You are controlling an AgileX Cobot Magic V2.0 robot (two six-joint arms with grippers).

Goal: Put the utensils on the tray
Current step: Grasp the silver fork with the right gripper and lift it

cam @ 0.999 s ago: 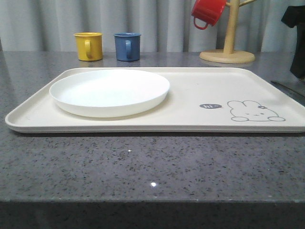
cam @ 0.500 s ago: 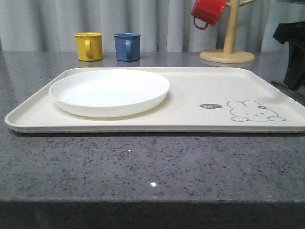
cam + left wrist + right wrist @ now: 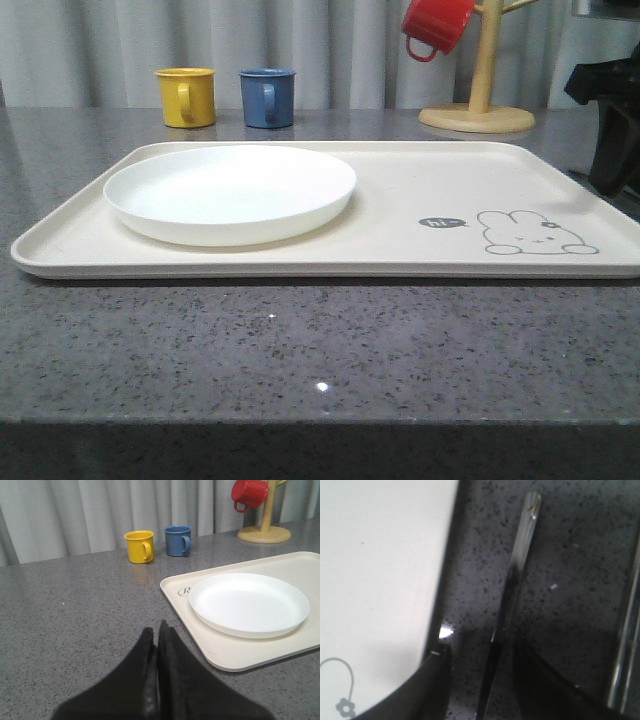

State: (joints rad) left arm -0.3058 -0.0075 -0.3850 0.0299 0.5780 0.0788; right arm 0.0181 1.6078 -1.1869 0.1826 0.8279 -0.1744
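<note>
tray sits mid-countertop, long side facing the front edge. holds one item: white plate on its left half, plate itself has nothing on it. right half bare, just the rabbit drawing near the front right corner

right gripper: fingers spread, straddling a slim steel utensil handle lying on the counter just off the tray's right edge, not clamped. can't tell which utensil it is. more steel lies beside it, further from the tray

left gripper: fingers pressed together, holding nothing, over bare counter off the tray's left edge

yellow mug and blue mug stand at the back edge, red mug hangs on the wooden stand
</note>
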